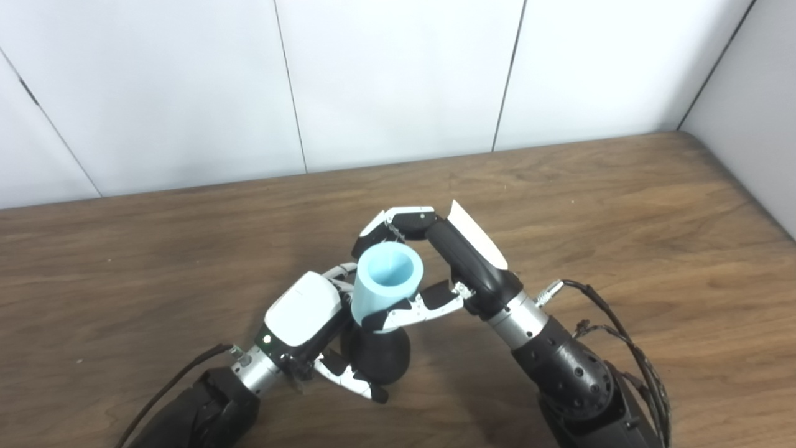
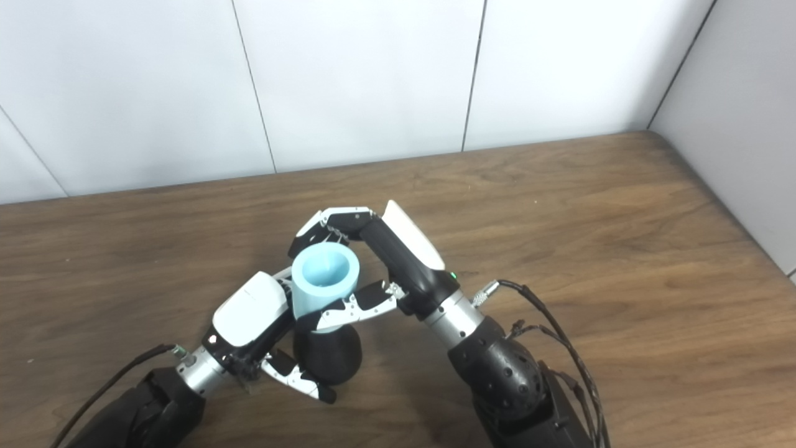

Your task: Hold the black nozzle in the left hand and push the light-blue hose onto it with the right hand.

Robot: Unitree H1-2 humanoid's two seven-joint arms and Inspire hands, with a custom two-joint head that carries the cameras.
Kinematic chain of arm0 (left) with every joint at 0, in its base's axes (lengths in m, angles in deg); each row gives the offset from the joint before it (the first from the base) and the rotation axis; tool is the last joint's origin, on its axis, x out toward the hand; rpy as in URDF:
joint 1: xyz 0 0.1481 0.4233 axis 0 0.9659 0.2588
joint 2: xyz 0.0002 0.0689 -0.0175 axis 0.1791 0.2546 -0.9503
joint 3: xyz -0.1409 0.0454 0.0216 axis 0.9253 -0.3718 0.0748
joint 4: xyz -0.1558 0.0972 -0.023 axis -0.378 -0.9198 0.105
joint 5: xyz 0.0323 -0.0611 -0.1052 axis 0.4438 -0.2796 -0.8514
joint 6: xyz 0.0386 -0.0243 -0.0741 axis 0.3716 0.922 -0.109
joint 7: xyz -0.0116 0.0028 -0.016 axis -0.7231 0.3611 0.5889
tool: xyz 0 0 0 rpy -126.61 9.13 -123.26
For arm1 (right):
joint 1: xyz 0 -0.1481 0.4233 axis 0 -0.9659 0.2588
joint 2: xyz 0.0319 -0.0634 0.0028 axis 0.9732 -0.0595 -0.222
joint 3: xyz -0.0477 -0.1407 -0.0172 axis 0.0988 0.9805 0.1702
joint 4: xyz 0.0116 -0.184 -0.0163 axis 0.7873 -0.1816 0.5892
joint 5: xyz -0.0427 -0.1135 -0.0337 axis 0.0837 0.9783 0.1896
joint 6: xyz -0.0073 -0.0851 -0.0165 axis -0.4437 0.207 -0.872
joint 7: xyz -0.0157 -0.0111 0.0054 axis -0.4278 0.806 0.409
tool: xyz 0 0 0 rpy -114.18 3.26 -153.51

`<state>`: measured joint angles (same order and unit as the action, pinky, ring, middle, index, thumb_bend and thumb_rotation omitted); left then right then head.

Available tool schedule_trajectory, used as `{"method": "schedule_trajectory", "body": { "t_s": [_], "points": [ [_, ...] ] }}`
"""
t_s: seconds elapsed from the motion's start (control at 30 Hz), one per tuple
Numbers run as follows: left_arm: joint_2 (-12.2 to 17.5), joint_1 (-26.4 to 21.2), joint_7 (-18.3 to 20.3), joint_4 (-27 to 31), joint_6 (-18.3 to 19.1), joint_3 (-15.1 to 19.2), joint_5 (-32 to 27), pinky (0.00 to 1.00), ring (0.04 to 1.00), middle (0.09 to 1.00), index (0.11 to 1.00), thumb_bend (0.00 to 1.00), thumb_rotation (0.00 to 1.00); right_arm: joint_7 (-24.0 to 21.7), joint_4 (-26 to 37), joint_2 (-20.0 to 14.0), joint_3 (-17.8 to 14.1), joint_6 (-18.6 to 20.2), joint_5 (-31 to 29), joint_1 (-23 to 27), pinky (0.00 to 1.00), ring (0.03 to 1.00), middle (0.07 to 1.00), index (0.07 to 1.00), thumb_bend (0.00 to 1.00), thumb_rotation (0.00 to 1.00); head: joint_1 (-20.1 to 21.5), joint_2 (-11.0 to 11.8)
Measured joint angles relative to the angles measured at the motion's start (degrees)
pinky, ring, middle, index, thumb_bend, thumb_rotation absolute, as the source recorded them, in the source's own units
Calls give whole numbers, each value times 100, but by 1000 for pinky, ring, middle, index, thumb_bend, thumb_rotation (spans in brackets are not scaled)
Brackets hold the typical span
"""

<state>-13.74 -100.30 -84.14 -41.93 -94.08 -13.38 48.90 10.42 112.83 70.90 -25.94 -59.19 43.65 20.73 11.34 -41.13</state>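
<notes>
Gripping the black nozzle [image 1: 376,354] nearest the camera, with the left hand [image 1: 305,323], fingers [image 1: 348,376] curling around its rounded body and clamped on it, just above the wooden tabletop [image 1: 622,218]. Sitting directly over the nozzle, between both sets of fingers, the light-blue hose [image 1: 387,283], open mouth facing up. Wrapping around the hose from the far side, the right hand [image 1: 460,261], fingers [image 1: 398,224] closing over its rim and thumb pressing low against its near wall, so clamped on it. Judging the joining as well underway: hose end already meeting the nozzle top, though how deep the seating goes cannot be told, the junction being hidden behind the fingers. Remaining, probably, a final push down.
</notes>
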Motion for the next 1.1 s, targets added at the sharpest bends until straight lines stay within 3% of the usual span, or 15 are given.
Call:
{"method": "schedule_trajectory", "body": {
  "t_s": [0.8,1.1],
  "points": [
    [-23,69,66,93,148,25,-9,853,522,460,511,521,0,9,33,-50,140,-16,382,38,265,376,478,537,512,0,-35,-44],
    [-26,93,70,128,175,20,-8,848,520,458,513,521,0,-194,292,-195,289,414,772,169,250,368,474,545,510,0,-35,-35]
  ]
}}
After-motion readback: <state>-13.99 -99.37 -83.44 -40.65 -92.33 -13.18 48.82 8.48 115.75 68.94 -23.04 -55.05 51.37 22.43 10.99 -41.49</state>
